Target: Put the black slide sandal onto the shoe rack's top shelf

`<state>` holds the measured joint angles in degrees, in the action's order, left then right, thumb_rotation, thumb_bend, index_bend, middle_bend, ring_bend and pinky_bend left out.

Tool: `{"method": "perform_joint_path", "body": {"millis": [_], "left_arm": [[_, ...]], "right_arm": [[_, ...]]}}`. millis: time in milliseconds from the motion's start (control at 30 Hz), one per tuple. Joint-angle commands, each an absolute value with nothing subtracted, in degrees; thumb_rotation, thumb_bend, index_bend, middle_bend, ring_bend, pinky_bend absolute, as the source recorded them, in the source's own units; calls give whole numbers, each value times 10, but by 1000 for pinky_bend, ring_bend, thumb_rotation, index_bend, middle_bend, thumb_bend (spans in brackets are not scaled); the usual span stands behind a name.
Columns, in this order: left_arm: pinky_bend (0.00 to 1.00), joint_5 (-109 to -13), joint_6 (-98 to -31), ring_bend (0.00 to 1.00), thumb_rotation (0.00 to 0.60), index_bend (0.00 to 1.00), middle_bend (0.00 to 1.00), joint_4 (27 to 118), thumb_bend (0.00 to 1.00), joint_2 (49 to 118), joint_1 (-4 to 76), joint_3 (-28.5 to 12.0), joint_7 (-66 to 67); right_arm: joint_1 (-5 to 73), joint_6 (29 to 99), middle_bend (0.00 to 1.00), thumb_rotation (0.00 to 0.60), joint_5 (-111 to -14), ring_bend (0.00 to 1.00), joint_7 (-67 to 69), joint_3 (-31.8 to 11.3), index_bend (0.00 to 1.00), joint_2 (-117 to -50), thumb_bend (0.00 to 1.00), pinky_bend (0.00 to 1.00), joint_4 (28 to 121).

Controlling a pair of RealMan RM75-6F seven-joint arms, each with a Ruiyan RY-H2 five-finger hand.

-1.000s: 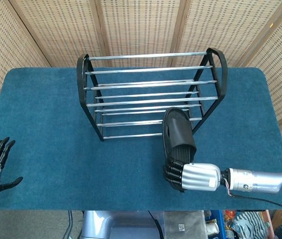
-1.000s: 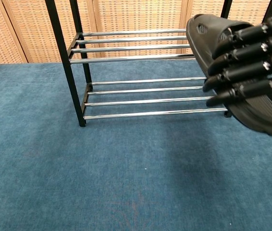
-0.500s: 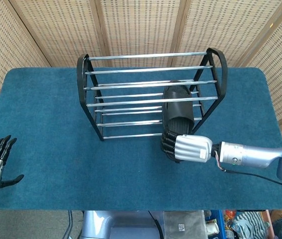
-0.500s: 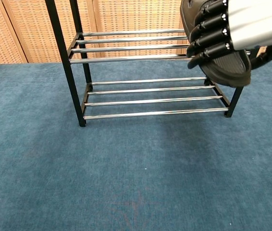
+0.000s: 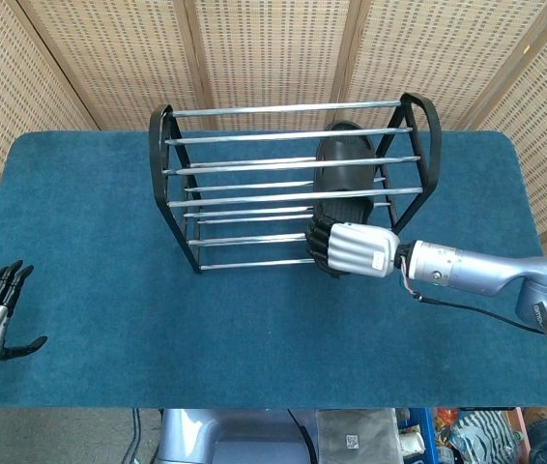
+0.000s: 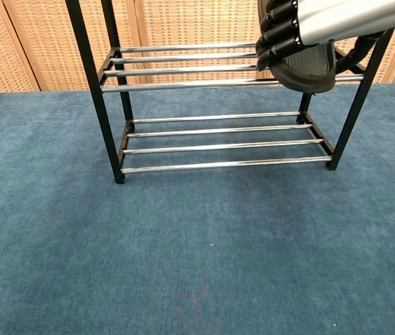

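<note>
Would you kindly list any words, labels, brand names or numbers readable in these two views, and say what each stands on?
No text can be read in either view.
The black slide sandal, the shoe rack and the right hand show no legible marking.
A small label below the table's front edge is too small to read.

Staged lab test bench: blue-carpeted table (image 5: 90,232), woven screen panels (image 5: 273,48) behind, cables and clutter (image 5: 467,425) below near edge.
</note>
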<state>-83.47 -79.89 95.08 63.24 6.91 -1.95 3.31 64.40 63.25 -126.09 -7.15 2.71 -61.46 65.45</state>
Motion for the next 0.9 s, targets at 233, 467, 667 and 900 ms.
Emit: {"method": "perform_joint_path", "body": {"millis": [233, 467, 667, 900], "left_arm": [[0, -835, -802, 0, 600, 0, 0, 951, 145, 628, 69, -20, 24], [0, -837, -802, 0, 600, 0, 0, 950, 145, 627, 69, -17, 19], [0, -839, -806, 0, 600, 0, 0, 951, 145, 626, 68, -18, 17], [0, -844, -810, 0, 600, 0, 0, 952, 144, 625, 67, -16, 16]], "right_arm": [[656, 592, 238, 600, -1232, 181, -98, 20, 335, -624, 576, 278, 671], [642, 520, 0, 600, -1177, 0, -203, -3, 27, -609, 79, 0, 735], [628, 502, 0, 600, -1146, 0, -259, -20, 10, -591, 66, 0, 780], [607, 527, 0, 600, -1152, 0, -286, -16, 0, -564, 65, 0, 823]]}}
